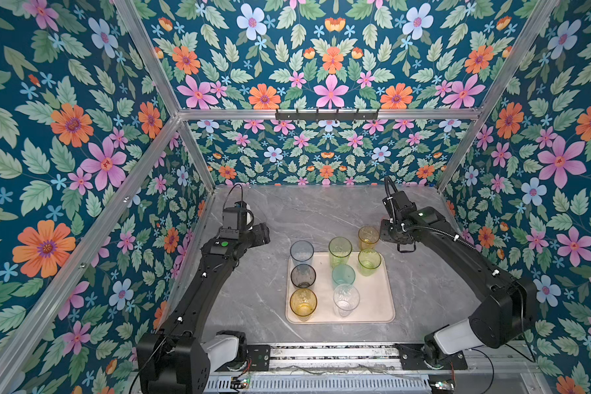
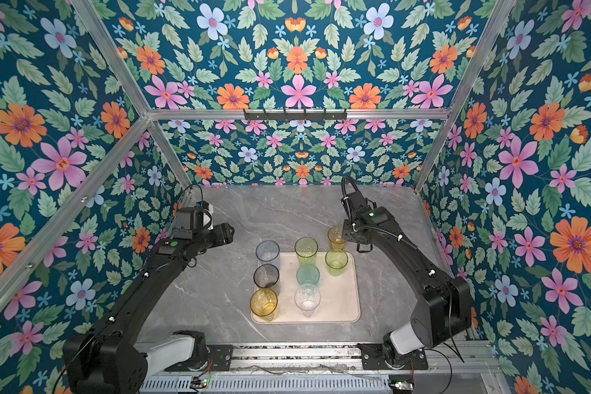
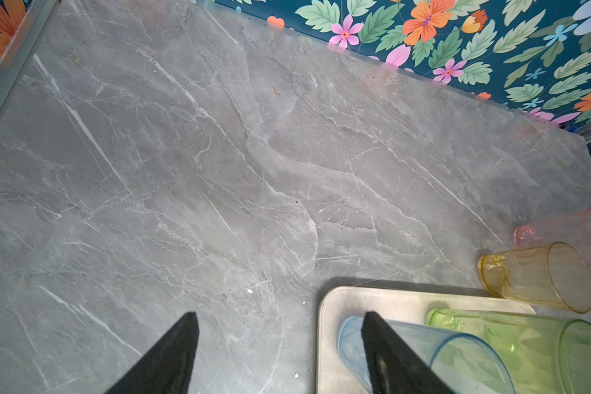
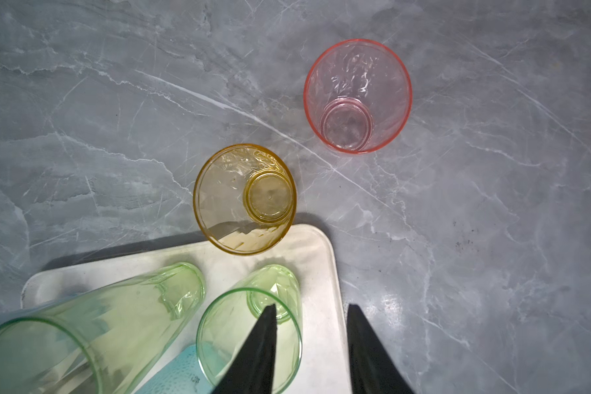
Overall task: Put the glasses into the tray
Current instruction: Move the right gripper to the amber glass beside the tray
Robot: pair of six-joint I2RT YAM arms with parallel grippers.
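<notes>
The tray (image 1: 376, 308) carries seven upright, empty glasses: blue (image 1: 301, 252), smoke grey (image 1: 302, 275) and amber (image 1: 303, 303) along its left rim, tall yellow-green (image 1: 340, 250), teal (image 1: 343, 274) and clear (image 1: 346, 299) down the middle, short green (image 1: 369, 261) at the far right corner. A yellow glass (image 4: 244, 199) stands on the counter (image 4: 116, 102) just beyond the far rim; a pink one (image 4: 357, 95) stands farther off. The tray's near right part is bare. The left hand (image 3: 279, 315) is spread over open counter left of the tray; the right hand (image 4: 313, 306), parted and pinching nothing, hangs over the counter beyond the tray's far right corner.
</notes>
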